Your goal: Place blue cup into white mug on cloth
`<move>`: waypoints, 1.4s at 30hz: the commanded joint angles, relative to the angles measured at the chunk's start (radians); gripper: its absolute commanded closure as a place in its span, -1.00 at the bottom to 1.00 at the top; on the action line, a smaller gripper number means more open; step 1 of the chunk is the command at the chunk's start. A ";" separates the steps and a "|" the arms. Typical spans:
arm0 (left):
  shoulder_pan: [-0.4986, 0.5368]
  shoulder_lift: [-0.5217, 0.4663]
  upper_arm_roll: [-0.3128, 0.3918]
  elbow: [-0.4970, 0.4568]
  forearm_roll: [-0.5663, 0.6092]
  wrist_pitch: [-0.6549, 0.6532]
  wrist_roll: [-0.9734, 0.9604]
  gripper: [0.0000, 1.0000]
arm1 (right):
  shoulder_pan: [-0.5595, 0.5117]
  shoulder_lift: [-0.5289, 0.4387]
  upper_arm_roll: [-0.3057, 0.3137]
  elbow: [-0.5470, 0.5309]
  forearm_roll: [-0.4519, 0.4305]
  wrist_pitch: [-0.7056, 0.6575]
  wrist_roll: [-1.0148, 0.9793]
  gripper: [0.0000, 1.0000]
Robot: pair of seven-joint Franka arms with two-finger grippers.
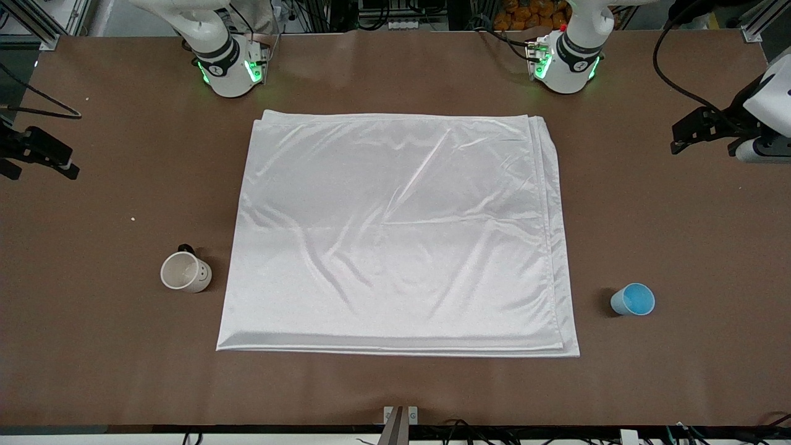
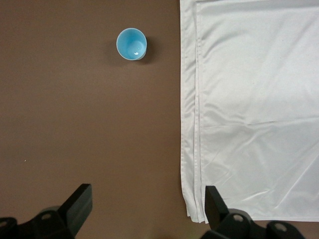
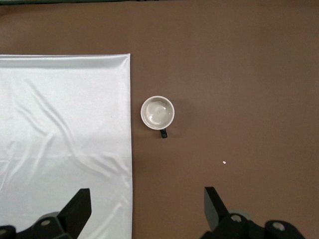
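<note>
The blue cup stands upright on the bare table beside the cloth, toward the left arm's end; it also shows in the left wrist view. The white mug stands upright on the bare table beside the cloth toward the right arm's end, and shows in the right wrist view with its dark handle. My left gripper is open and empty, high over the cloth's edge. My right gripper is open and empty, high over the cloth's other edge. Both cups are empty.
The brown table bears only the cloth and the two cups. The arm bases stand along the table edge farthest from the front camera. A small white speck lies near the mug.
</note>
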 commanded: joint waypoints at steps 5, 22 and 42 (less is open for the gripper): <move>0.005 0.004 0.001 0.004 -0.018 0.008 0.026 -1.00 | -0.003 -0.031 0.005 -0.037 0.014 0.008 0.014 -1.00; 0.044 0.135 -0.026 0.048 0.051 0.029 0.034 -1.00 | -0.006 -0.031 0.003 -0.080 0.014 0.012 0.011 -1.00; 0.110 0.477 -0.019 0.179 0.051 0.230 0.097 -1.00 | -0.008 -0.029 -0.001 -0.333 0.011 0.235 -0.006 -1.00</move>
